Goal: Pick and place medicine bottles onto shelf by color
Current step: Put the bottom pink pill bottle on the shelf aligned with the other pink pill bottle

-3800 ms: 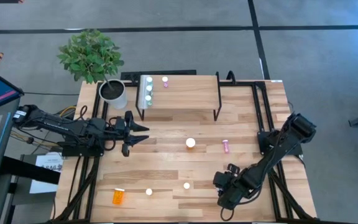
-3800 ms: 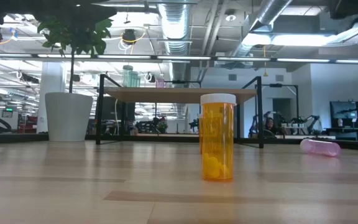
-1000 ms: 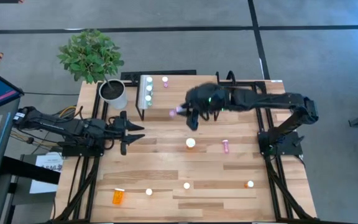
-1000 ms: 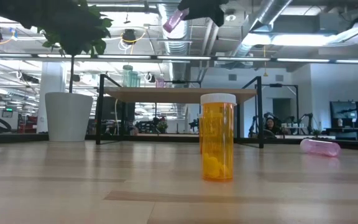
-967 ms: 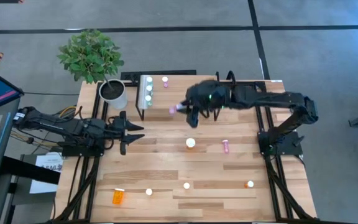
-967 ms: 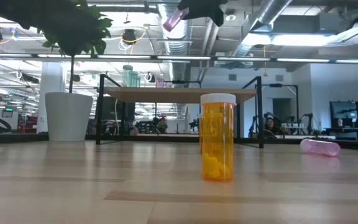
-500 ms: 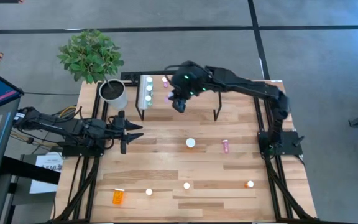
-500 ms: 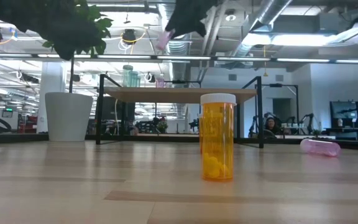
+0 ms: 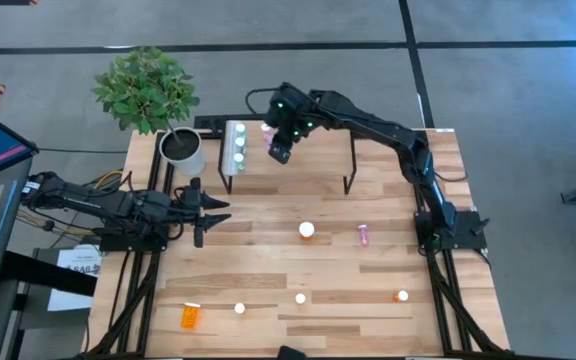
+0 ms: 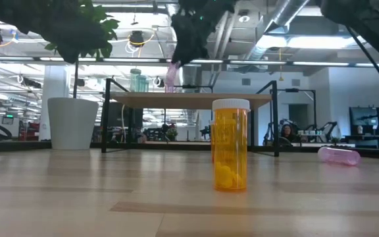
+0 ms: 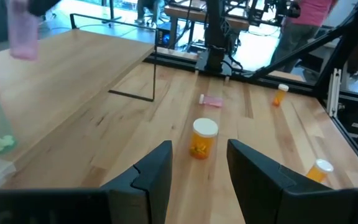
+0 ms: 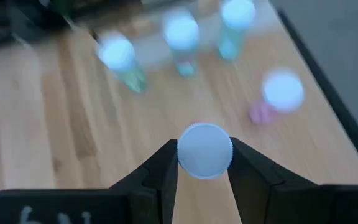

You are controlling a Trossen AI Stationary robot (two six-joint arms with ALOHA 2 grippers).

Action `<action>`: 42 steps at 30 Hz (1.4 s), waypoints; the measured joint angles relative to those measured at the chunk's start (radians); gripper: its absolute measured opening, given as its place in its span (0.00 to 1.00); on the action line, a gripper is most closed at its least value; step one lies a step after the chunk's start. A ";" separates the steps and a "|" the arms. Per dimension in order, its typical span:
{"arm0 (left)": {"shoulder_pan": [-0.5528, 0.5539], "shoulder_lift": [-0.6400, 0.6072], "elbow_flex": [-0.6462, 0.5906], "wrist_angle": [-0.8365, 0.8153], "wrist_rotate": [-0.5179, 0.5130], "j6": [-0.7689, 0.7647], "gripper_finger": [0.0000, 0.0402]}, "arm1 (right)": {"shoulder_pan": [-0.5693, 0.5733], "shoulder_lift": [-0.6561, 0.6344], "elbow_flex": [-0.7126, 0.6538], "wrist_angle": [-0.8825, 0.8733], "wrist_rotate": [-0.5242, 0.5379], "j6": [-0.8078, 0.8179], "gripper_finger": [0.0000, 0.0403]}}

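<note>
The shelf [image 9: 298, 150] stands at the table's far side on thin black legs. Three green bottles [image 9: 238, 146] stand in a row at its left end, with a pink bottle [image 9: 265, 128] beside them. My right gripper [image 9: 276, 150] hangs over the shelf's left part, shut on another pink bottle [image 10: 171, 76] with a white cap. My left gripper [image 9: 213, 205] waits open at the table's left, nothing between its fingers [image 11: 157, 171]. On the table stand an orange bottle [image 9: 307, 230] and a lying pink bottle [image 9: 362, 235]. My right gripper pinches the pink bottle at its white cap end [image 12: 204, 150] between its two fingers, one on each side of the cap. The fingers come from above, slanting down. The bottle hangs nearly upright below them [image 10: 171, 78], clear of the shelf top.
A white pot [image 9: 183, 150] with a green plant stands left of the shelf. More small bottles sit near the table's front: an orange one lying [image 9: 190, 316], two upright [image 9: 239, 308] [image 9: 300, 298], another at the right [image 9: 401, 296]. A person [image 11: 303, 12] stands beyond the table.
My right gripper has carried the pink bottle from in front of the shelf toward the far left, over the shelf's left part, tipping more downward. The bottle has sunk and swung from slanted to nearly upright. My left arm has kept still.
</note>
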 joint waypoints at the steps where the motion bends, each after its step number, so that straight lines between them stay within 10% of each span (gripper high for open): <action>1: 0.000 0.000 0.000 0.001 0.000 0.005 0.35 | -0.009 0.006 -0.001 -0.014 0.000 -0.001 0.36; 42: 0.000 0.000 0.000 0.008 -0.007 -0.006 0.35 | 0.001 0.080 -0.011 0.058 0.006 -0.031 0.36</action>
